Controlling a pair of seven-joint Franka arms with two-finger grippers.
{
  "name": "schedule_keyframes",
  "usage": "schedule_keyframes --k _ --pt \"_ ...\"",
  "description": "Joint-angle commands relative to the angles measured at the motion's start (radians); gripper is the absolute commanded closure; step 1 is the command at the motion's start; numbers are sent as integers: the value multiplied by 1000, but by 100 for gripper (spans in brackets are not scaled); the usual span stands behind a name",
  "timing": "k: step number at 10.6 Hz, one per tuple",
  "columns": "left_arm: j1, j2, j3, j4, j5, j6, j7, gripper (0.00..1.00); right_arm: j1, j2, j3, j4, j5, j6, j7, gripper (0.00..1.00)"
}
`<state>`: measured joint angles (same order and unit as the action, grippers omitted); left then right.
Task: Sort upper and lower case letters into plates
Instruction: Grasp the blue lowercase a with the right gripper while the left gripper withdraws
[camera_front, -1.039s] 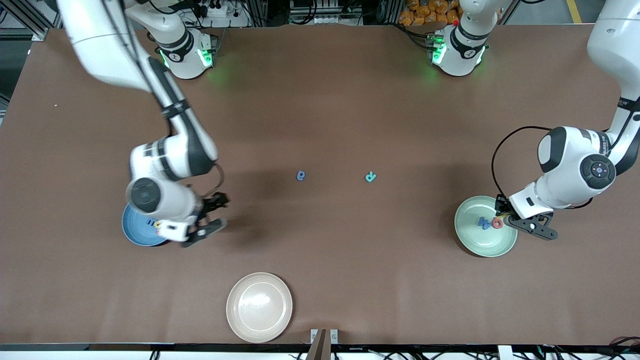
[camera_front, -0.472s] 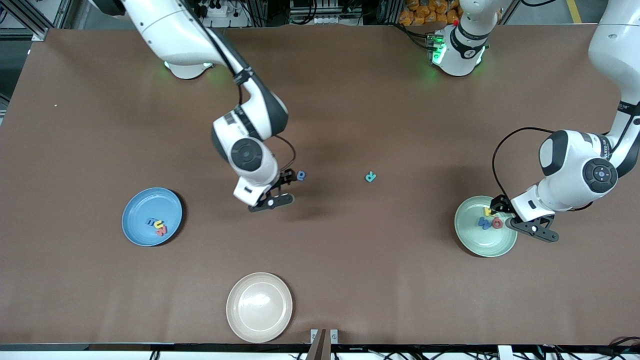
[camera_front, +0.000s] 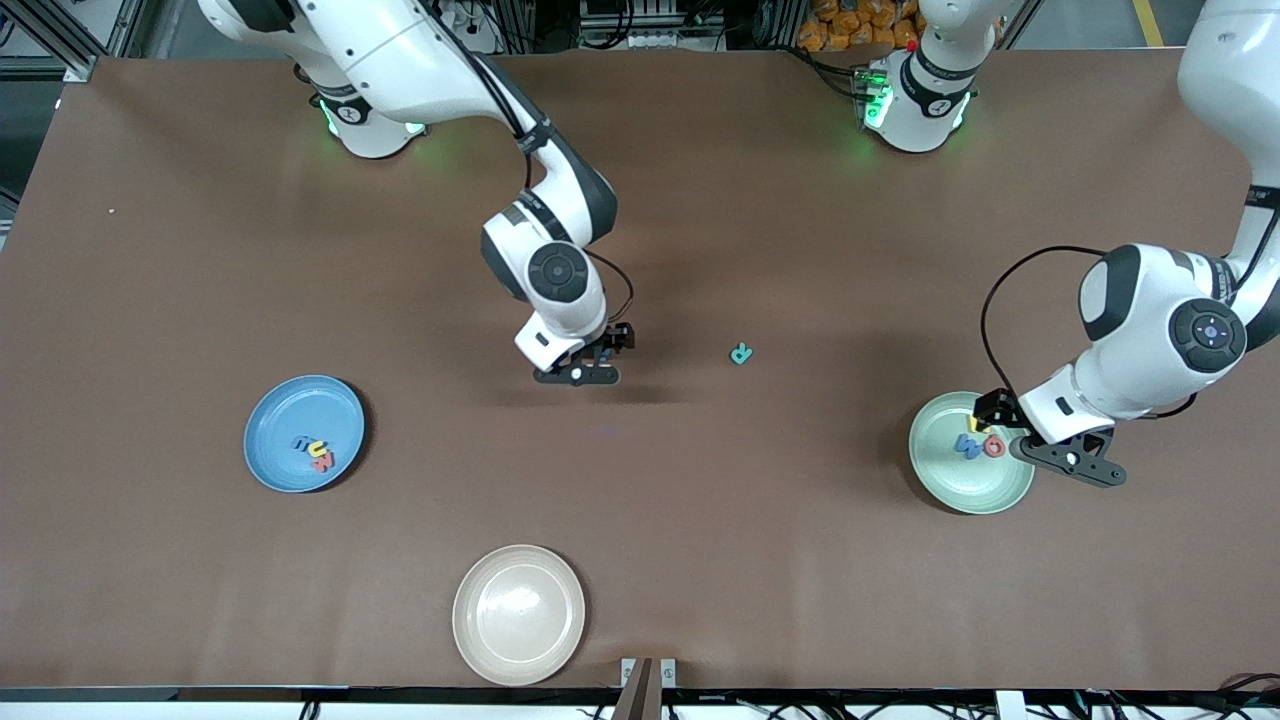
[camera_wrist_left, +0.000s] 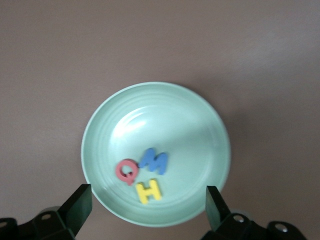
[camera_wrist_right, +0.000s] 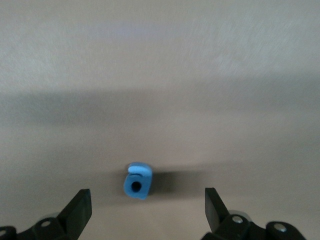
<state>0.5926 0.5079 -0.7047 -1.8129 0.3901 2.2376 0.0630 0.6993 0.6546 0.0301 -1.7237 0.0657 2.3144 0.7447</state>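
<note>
We see a brown table (camera_front: 700, 560) from above with 2 robot arms reaching over it. The right gripper (camera_front: 590, 362) hangs over the middle of the table, its jaws wide apart and empty, straddling a small blue letter (camera_wrist_right: 137, 181) that lies flat on the table between them in the right wrist view. At about 3 o'clock from that gripper a teal letter (camera_front: 740, 353) lies alone on the bare table. The left gripper (camera_front: 1040, 440) hovers over the mint green plate (camera_front: 960, 495) toward the left arm's end of the table, jaws also wide apart and holding nothing. In that plate we count 3 letters touching in a cluster: a red Q (camera_wrist_left: 126, 171), a blue M (camera_wrist_left: 154, 160) and a yellow H (camera_wrist_left: 148, 190). The blue plate (camera_front: 275, 420) toward the right arm's end holds a small cluster of letters (camera_front: 313, 452). A cream plate (camera_front: 518, 614) sits at 6 o'clock, nearest the front camera.
</note>
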Motion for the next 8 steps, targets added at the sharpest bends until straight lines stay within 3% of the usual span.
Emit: schedule_keyframes --k 1,8 --pt "1 -26 -82 10 12 -75 -116 0 25 -4 -7 -27 5 34 102 0" --pt "-272 46 -107 -16 27 -67 -288 0 11 40 -10 -22 3 65 166 0"
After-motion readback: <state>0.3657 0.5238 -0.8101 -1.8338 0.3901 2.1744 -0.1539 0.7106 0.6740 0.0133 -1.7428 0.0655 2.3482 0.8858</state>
